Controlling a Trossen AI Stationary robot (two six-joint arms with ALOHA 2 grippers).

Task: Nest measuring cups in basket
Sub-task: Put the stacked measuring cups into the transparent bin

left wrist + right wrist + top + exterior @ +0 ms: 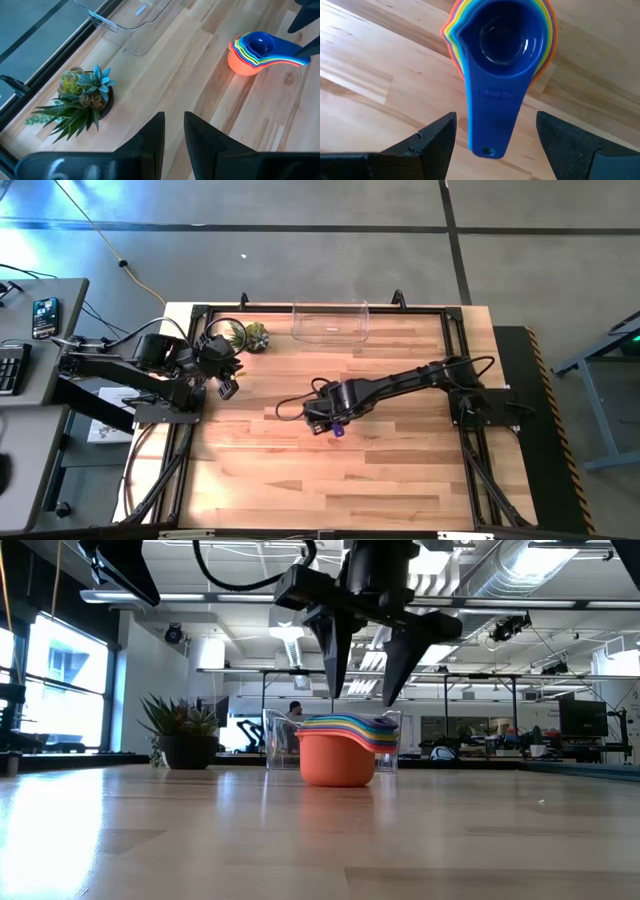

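Wooden planks of the table (380, 470) are mostly bare. At its far edge the basket (331, 321) is seen empty, the plant (257, 335) beside it. Mid-table, the measuring cups (500, 42) are stacked, straddled by the right gripper (495, 137), jaws spread wide, presumably for lifting. The left gripper (174, 132), jaws slightly parted, is parked near the plant.

Wooden table (260, 470), nested measuring cups (340, 752), clear basket (331, 322), potted plant (80, 100)

Nested measuring cups (338, 752) on counter (320, 830).
Right gripper (362, 680) spread wide above stack; plant (182, 735) beyond.
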